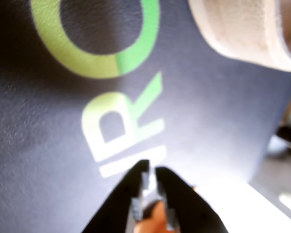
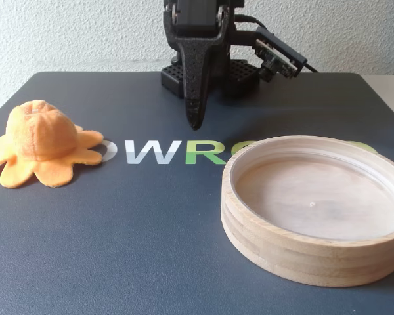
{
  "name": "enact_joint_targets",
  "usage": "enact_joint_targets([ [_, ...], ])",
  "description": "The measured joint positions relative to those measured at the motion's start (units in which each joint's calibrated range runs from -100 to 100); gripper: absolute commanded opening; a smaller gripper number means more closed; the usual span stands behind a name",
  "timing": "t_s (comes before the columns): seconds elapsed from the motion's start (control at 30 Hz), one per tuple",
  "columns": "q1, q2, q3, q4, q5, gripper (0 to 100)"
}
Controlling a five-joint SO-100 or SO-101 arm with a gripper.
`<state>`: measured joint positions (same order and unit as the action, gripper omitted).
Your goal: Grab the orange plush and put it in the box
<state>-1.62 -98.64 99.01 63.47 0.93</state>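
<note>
Item 1, nearest the fixed camera: the box (image 2: pixel 315 210), a shallow round wooden tray with a low rim, sitting on the right of the dark mat (image 2: pixel 151 249). I see nothing inside it. The wrist view catches only a slice of its rim at the upper right (image 1: pixel 242 34).

Item 2, a little further back, at the left edge of the mat in the fixed view: the orange plush (image 2: pixel 43 141), domed head up, flat tentacles spread on the surface. It lies free, well apart from the box and from my arm. It is roughly round, so I find no long axis that would favour one approach angle over another.

Item 3, the printed lettering (image 2: pixel 177 152), white and green, running between plush and box.

Item 4, furthest back: the gripper (image 2: pixel 195 121), pointing down over the centre of the mat above the lettering, not touching it. In the wrist view the gripper (image 1: pixel 150 174) has its jaws nearly together, a thin gap between them, and nothing gripped that I can see. An orange blur low in that view is too soft to identify.

Bearing for the coming move, as I judge it: the plush lies to the left of the gripper in the fixed view and somewhat nearer that camera; the jaws need to open first.
</note>
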Motion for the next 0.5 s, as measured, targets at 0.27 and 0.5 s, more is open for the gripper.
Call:
enact_joint_targets([
  [0.27,-0.1,0.8,-9.3,3.1,0.0,1],
  [0.5,1.1,27.6,-25.7,1.5,-2.4,2],
])
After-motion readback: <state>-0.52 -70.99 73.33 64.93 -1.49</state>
